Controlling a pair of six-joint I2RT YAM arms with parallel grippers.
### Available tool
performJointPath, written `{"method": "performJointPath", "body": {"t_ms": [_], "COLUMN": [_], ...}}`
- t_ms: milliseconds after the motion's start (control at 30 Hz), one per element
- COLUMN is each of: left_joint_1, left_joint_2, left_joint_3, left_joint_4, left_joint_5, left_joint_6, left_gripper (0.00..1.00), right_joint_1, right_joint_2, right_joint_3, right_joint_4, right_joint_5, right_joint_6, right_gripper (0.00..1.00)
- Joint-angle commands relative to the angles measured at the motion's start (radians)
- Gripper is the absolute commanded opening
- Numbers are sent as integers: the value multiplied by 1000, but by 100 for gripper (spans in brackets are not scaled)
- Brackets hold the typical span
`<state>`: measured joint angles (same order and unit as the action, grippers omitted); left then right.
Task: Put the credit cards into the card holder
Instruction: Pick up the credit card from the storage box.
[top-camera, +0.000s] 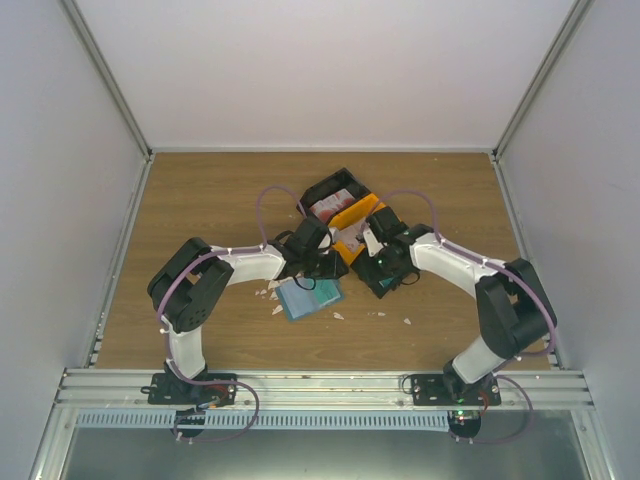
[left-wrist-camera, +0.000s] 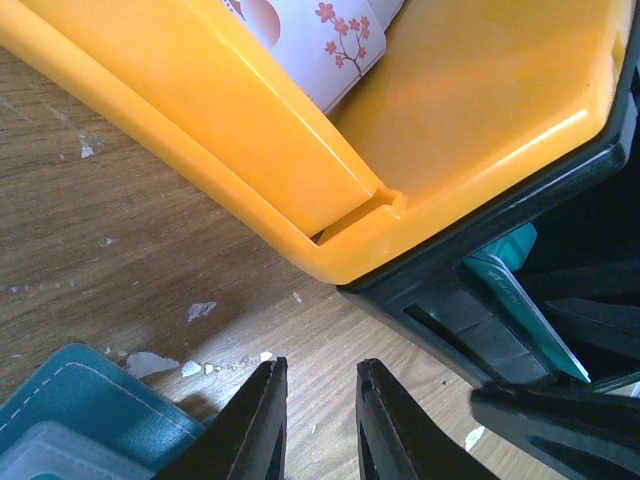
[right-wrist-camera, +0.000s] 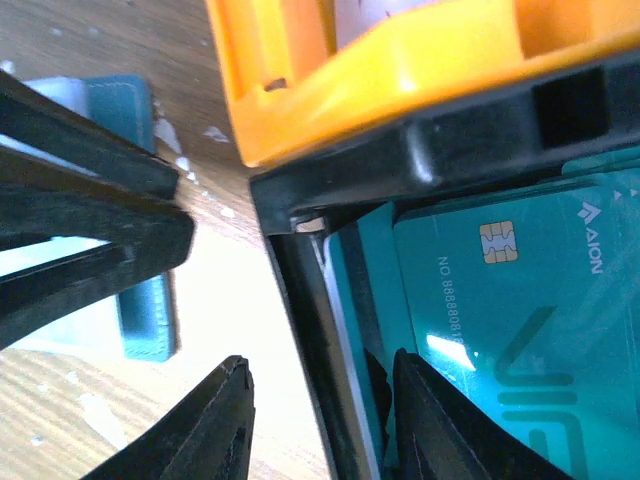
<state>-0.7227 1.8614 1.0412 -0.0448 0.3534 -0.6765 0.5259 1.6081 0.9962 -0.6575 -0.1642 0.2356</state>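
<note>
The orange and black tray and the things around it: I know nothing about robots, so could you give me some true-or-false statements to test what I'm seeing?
1. The blue card holder lies on the table, outside the tray. True.
2. The left tool grips a card. False: nothing sits between its fingers.
3. The teal cards sit in the tray's black part. True.
4. The white cards with red blossoms lie loose on the table. False: they sit in the tray's orange part.
5. The right tool hangs over the card holder. False: its fingers stand either side of the tray's black wall, beside the teal cards.
</note>
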Motion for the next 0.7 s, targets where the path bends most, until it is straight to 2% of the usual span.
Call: {"method": "performJointPath", "body": {"t_ms": [0, 200, 267, 433, 567, 667], "left_joint_1": [6, 6, 6, 6, 7, 7], "left_joint_2": [-7, -5, -5, -5, -7, -7], "left_joint_3": [3, 3, 0, 0, 0, 0], "left_joint_4": [7, 6, 6, 4, 2, 0], "left_joint_5": [-16, -17, -19, -21, -25, -29], "left_joint_6": [17, 16, 16, 16, 19, 18], "left_gripper": [24, 24, 24, 24, 23, 23], "right_joint_1": [7, 6, 7, 6, 6, 6], "right_joint_2": [-63, -69, -61, -21, 34, 38], "right_joint_3": [-12, -19, -17, 10, 25, 18], "right_joint_4": [5, 4, 4, 11, 9, 20], "right_joint_5": [-37, -39, -17, 59, 75, 23], "right_joint_6": [-6, -2, 5, 13, -9, -32], "right_gripper": [39, 31, 33, 45, 45, 42]}}
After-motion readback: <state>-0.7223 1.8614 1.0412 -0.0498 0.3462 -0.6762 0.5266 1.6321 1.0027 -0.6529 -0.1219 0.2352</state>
